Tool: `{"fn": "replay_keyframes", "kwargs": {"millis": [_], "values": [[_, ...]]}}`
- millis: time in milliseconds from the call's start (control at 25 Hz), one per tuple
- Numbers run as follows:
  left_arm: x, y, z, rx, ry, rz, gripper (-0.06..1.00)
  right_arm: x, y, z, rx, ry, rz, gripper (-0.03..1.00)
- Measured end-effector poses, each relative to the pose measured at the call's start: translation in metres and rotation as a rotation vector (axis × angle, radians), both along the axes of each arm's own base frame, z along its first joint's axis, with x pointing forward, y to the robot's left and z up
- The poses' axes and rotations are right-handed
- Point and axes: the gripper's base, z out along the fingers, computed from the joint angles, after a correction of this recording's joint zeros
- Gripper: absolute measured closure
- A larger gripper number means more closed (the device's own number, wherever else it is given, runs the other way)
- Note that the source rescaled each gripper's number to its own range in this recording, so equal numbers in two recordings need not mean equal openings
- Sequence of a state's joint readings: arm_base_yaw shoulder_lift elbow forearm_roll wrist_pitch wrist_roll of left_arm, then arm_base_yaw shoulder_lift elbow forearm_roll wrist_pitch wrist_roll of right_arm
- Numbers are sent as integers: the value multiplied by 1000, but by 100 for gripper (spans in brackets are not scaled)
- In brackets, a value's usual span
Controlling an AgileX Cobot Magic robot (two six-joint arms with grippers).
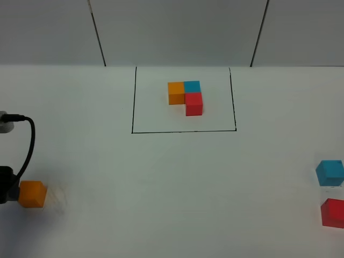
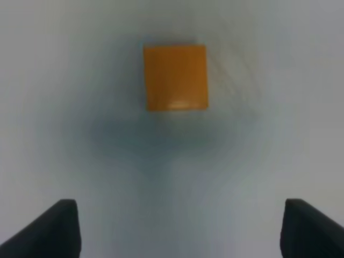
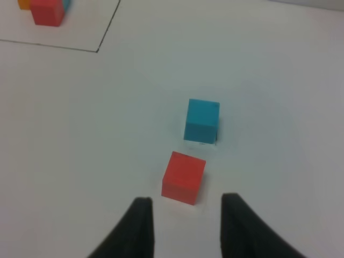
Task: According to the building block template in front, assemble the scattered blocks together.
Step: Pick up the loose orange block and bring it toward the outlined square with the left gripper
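Note:
The building block template (image 1: 185,97), an L of orange, cyan-blue and red cubes, sits inside a thin black outline (image 1: 183,131) at the back middle. The loose orange cube (image 1: 32,193) lies at the far left; in the left wrist view it (image 2: 175,77) lies ahead of my wide-open left gripper (image 2: 180,231), untouched. The loose cyan-blue cube (image 1: 329,172) and red cube (image 1: 333,213) lie at the far right. In the right wrist view my open right gripper (image 3: 185,226) hovers just behind the red cube (image 3: 183,177), with the cyan-blue cube (image 3: 201,120) beyond it.
The left arm's black body (image 1: 4,185) and its cable (image 1: 27,145) show at the left edge, next to the orange cube. The white table (image 1: 172,177) spreads between the framed template and the loose cubes. A corner of the template (image 3: 47,11) shows in the right wrist view.

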State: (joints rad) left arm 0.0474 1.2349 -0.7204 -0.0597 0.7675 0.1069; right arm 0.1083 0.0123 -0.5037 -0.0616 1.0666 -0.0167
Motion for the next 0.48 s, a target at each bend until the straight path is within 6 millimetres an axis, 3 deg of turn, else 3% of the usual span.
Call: {"fn": "replay_keyframes", "kwargs": {"millis": [480], "values": [[31,2,-36,-4,21,19,29,0,0,0,0,0,0,97]]}}
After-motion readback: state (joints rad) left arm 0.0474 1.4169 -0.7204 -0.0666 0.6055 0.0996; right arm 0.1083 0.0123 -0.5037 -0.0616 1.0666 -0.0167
